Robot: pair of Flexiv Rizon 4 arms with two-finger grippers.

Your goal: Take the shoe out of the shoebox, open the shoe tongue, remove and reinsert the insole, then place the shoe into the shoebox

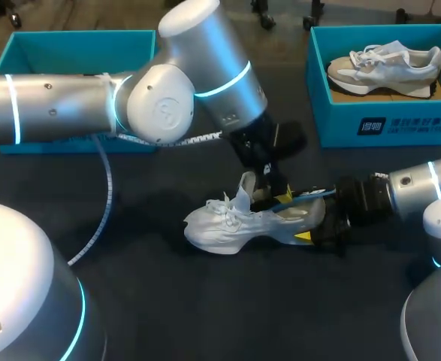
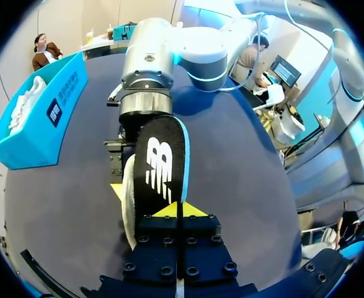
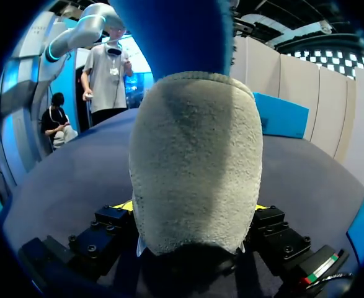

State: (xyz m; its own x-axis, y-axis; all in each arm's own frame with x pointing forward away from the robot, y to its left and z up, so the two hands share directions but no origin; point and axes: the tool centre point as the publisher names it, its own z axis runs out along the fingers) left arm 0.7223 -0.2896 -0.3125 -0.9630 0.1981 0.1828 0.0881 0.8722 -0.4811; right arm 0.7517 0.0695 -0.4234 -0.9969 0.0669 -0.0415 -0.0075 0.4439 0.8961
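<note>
Dark table [image 1: 205, 316], both arms over its middle: left arm [image 1: 55, 105] reaches past centre, right arm [image 1: 430, 180] comes in low. Two teal boxes at the far edge. One shoebox [image 1: 385, 124] sits well beyond the right gripper and holds a beige shoe [image 1: 385, 64]; the second shoebox [image 1: 77, 45] is behind the left arm's elbow. White shoe [image 1: 235, 222] is sole-down on the table between the two grippers, toe pointing away from the right gripper, laces loose, tongue [image 1: 246, 186] standing up just beside the left gripper. Right gripper [image 3: 194, 208] has its fingers spread wide, one on each side of the grey suede heel, both pressed against it — clamped on the heel. Left gripper [image 2: 180, 210] is over the shoe's opening, yellow tips pinched almost together on the end of the insole [image 2: 163, 167], which is black with a white logo and a blue rim. The insole runs from those tips toward the right gripper, tilted on edge above the opening; from the right wrist its blue underside rises just over the heel, ahead of the fingers. Can't tell whether any of the insole sits inside the shoe.
</note>
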